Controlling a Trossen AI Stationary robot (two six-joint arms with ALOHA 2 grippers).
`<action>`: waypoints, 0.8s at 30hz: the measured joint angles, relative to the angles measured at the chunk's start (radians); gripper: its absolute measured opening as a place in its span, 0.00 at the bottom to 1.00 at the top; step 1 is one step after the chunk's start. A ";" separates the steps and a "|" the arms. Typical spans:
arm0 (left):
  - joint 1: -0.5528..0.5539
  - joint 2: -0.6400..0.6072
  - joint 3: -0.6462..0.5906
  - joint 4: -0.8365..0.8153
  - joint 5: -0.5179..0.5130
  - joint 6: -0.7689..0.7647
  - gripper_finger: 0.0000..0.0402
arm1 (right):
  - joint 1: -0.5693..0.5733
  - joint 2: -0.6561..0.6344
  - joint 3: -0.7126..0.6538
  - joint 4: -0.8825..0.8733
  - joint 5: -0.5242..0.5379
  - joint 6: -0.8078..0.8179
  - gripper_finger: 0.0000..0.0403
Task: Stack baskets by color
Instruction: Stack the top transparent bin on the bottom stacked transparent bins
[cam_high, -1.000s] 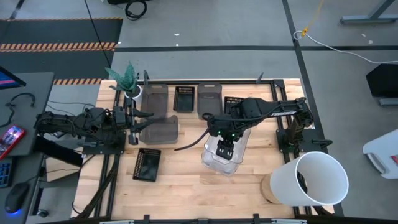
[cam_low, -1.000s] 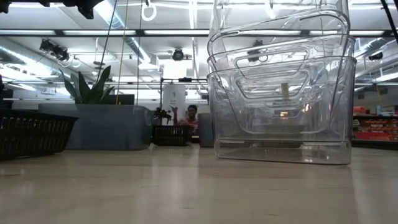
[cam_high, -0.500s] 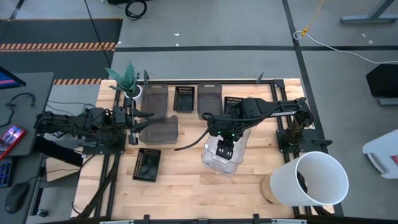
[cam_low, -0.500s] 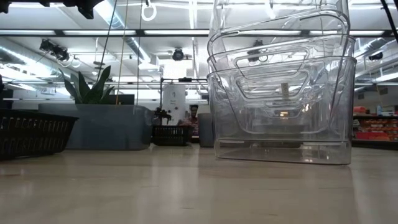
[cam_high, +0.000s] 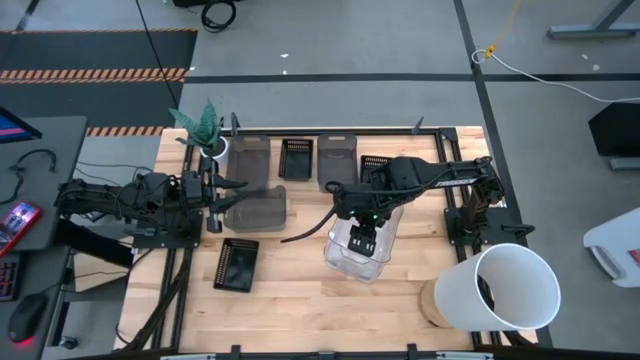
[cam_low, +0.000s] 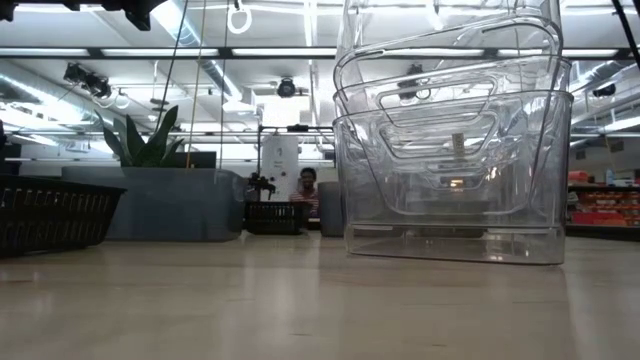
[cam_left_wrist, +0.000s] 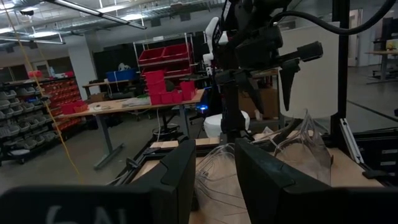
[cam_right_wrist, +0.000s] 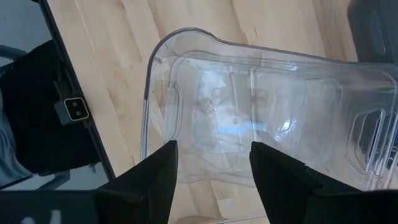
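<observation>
A nested stack of clear baskets (cam_high: 358, 250) (cam_low: 452, 160) stands with its bottom on the wooden table. My right gripper (cam_high: 365, 238) (cam_right_wrist: 212, 149) hangs open above it, pointing down, fingers over the top basket's inside and touching nothing. My left gripper (cam_high: 243, 185) (cam_left_wrist: 216, 144) waits open at the table's left, pointing level toward the right, above a grey basket (cam_high: 258, 207). Two more grey baskets (cam_high: 250, 155) (cam_high: 337, 160) and three black slotted baskets (cam_high: 297, 157) (cam_high: 375, 165) (cam_high: 237, 264) lie singly on the table.
A big white bucket (cam_high: 512, 286) lies at the near right corner. A small potted plant (cam_high: 207, 128) stands at the far left corner. A dark metal frame (cam_high: 440, 135) borders the table. Bare wood shows between the near black basket and the clear stack. A person (cam_low: 308, 186) shows far behind.
</observation>
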 joint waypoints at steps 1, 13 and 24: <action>0.000 0.000 0.000 0.000 0.000 0.000 0.30 | 0.000 0.000 0.000 0.000 0.000 0.002 0.51; 0.000 0.000 0.000 0.000 0.000 0.000 0.30 | -0.001 0.000 0.000 0.005 0.007 0.013 0.51; 0.000 0.000 0.000 0.000 0.000 0.000 0.30 | 0.010 0.000 0.000 0.000 0.063 0.066 0.51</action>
